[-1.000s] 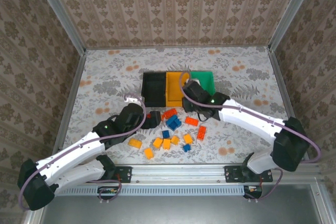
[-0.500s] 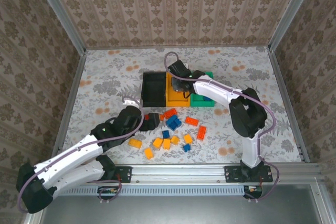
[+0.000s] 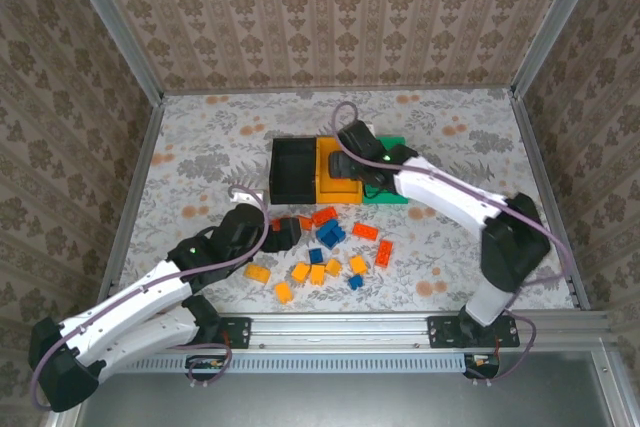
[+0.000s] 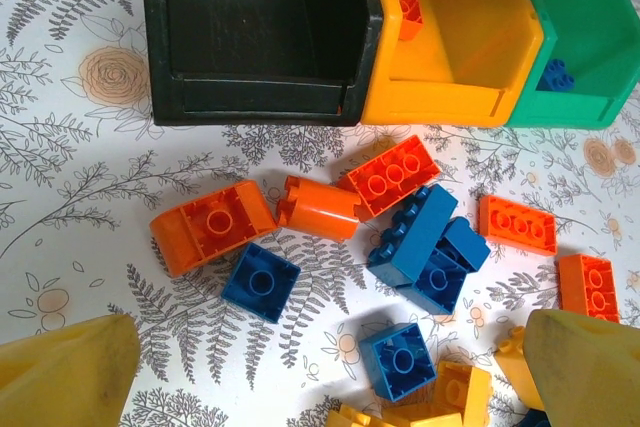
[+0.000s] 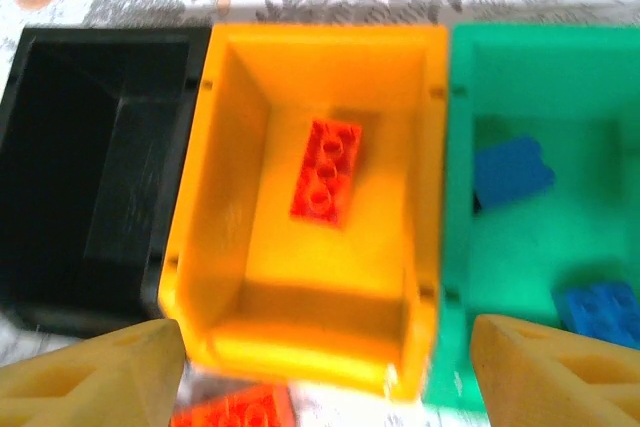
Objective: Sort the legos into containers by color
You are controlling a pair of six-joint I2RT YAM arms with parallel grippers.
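My right end effector (image 5: 325,377) hangs over the orange-yellow rectangular plastic bin (image 5: 230,197) with its fingers spread wide and nothing between them. I judge it is placed there because this bin takes the red-orange studded plastic brick (image 5: 326,169) lying flat on its floor. The green plastic bin (image 5: 455,197) beside it holds two blue studded bricks (image 5: 510,169), and the black plastic bin (image 5: 100,147) on the other side shows nothing inside. My left end effector (image 4: 325,372) is also wide open and empty, poised above the loose legos (image 4: 420,237) scattered on the fern-patterned bench (image 4: 80,197) just before the bins, presumably to pick one.
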